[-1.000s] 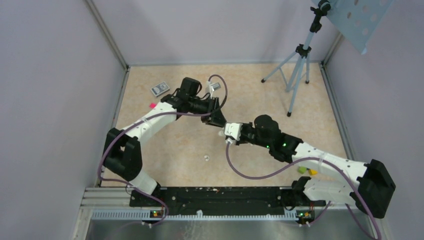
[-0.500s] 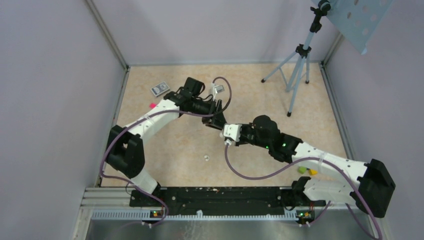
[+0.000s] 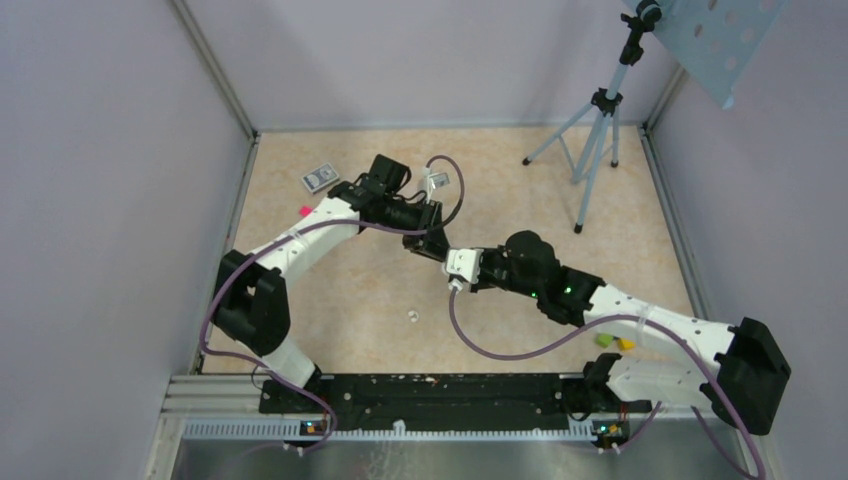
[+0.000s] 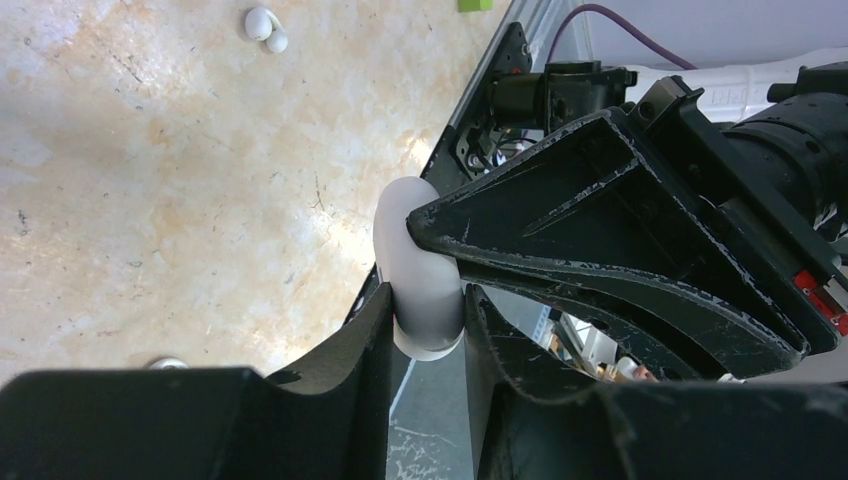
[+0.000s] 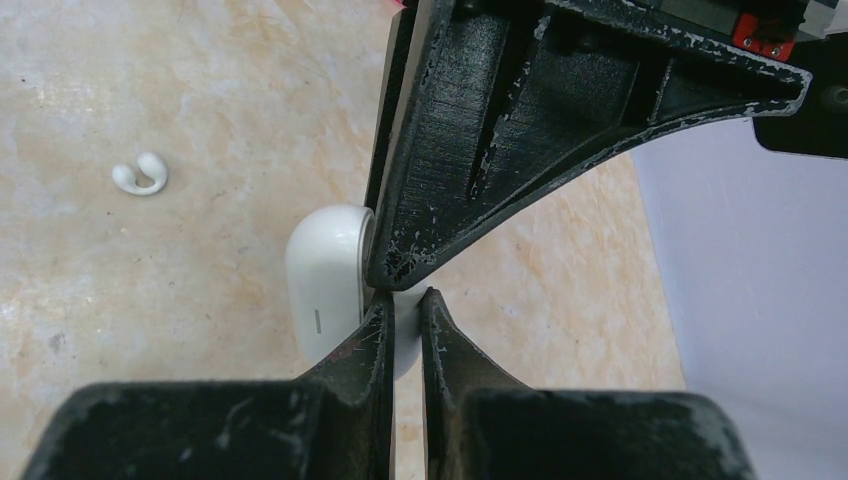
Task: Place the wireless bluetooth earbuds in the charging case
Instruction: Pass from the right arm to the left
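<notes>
left gripper point(image 4: 427, 305) clamped on the white charging case point(image 4: 412, 250), right gripper point(image 5: 403, 300) nearly closed beside it, pinching the case's thin edge, one earbud point(image 5: 140, 176) on the table point(image 3: 350, 290) well to its left

charging case point(image 4: 418, 300) partly behind jaws in both wrist views, lid state unreadable. Top view: case hidden, earbud point(image 3: 412, 317) just a speck.

White charging case point(image 4: 418, 262) pinched in left tool point(image 4: 428, 305), right tool point(image 4: 440, 245) gripping its upper end, earbud point(image 4: 265, 25) on table point(image 4: 150, 200) beyond
</notes>
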`<state>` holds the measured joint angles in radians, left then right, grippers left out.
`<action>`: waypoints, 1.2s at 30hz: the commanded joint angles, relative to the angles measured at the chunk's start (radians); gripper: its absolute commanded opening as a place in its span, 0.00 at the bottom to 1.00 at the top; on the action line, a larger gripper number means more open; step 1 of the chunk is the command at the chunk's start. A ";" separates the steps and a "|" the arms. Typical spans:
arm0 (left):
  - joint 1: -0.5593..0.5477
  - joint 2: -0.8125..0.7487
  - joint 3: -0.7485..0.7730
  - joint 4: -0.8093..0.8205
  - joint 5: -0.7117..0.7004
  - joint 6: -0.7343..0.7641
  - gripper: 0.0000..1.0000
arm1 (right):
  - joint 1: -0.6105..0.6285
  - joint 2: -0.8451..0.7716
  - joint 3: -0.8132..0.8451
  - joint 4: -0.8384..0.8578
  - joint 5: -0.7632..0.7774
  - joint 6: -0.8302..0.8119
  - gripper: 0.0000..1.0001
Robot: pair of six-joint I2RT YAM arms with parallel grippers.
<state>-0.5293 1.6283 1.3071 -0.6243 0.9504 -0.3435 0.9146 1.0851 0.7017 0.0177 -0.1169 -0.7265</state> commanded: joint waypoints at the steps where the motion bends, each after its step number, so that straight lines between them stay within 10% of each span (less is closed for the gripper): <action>1: -0.008 -0.004 0.029 0.004 0.023 0.006 0.28 | 0.015 0.005 0.044 0.041 0.005 -0.010 0.00; 10: -0.008 -0.007 0.017 0.023 0.018 -0.012 0.00 | 0.021 0.005 0.041 0.037 0.016 -0.010 0.00; 17: -0.009 0.002 0.006 0.026 -0.001 -0.014 0.00 | 0.023 -0.002 0.021 0.045 0.048 -0.023 0.00; 24: -0.006 0.019 0.033 0.009 -0.012 0.001 0.71 | 0.022 0.004 0.029 0.003 0.063 -0.041 0.00; 36: 0.016 -0.074 -0.015 0.017 -0.079 0.042 0.80 | 0.021 -0.090 -0.023 0.011 0.112 0.127 0.00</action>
<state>-0.5163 1.6291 1.3132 -0.6437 0.8867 -0.3218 0.9237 1.0393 0.6735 0.0067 -0.0223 -0.6697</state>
